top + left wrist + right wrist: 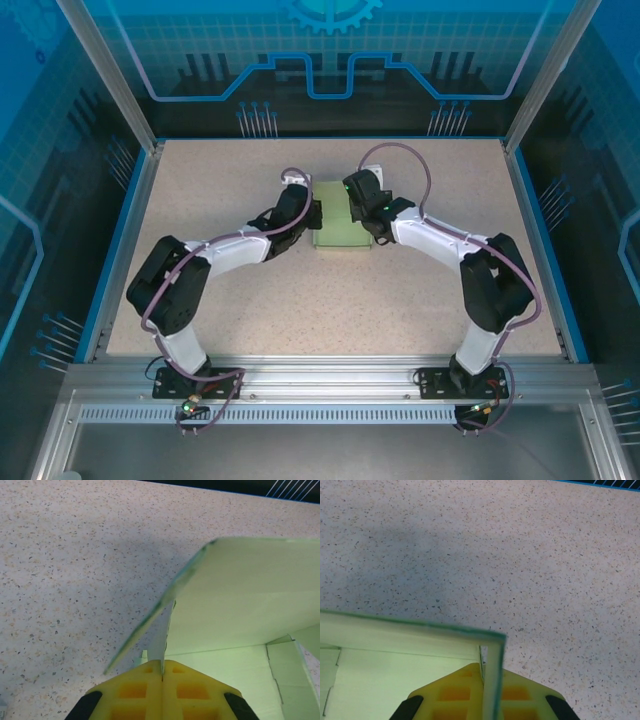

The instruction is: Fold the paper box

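Note:
The pale mint-green paper box (pixel 338 222) lies at the middle of the speckled table, partly folded, between my two grippers. My left gripper (pixel 313 216) is at its left side. In the left wrist view the yellow fingers (pixel 135 690) are shut on a thin upright wall (pixel 161 642) of the paper box (pixel 240 595), and a large panel stands raised beyond it. My right gripper (pixel 362 214) is at the box's right side. In the right wrist view its jaws (pixel 490 669) are shut on an upright side wall of the paper box (pixel 395 665), at a corner with a dark green edge.
The speckled tabletop (pixel 300 300) stretches out on all sides of the box. A blue rim (pixel 118 245) and the frame posts bound it left, right and back. Both arms reach in from the near edge, elbows turned outward.

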Motion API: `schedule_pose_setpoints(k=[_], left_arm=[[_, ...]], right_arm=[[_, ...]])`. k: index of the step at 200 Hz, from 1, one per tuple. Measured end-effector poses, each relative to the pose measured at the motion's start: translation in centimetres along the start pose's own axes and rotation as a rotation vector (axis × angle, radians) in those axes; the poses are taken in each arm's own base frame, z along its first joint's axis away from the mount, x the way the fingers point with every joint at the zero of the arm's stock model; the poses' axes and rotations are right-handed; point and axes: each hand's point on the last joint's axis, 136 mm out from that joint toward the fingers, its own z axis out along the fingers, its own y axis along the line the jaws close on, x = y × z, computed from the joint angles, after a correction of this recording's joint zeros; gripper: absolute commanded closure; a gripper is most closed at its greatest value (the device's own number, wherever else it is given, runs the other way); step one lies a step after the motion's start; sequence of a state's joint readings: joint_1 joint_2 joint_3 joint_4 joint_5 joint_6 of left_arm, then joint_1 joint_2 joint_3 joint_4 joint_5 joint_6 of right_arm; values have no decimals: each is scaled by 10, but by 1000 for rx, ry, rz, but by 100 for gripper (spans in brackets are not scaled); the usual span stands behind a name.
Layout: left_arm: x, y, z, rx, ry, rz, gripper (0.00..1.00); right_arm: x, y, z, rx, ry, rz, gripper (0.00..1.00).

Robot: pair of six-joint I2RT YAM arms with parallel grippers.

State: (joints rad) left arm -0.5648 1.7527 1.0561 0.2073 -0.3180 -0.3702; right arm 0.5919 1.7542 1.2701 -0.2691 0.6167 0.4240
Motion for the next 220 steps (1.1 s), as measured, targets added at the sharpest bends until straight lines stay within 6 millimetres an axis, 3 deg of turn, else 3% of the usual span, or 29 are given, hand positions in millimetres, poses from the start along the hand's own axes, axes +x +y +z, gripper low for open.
schedule_pose_setpoints(k=[63,109,220], left_arm=[[2,-5,0,-10,-20,-12,97],[16,-5,-1,-17,-22,1,98],[35,-8,-11,-19,-123,21,100]], right_arm=[[5,-4,9,-5,-4,85,99],[18,-3,15,-16,-13,128,99],[36,-2,1,-56,-135,190,100]])
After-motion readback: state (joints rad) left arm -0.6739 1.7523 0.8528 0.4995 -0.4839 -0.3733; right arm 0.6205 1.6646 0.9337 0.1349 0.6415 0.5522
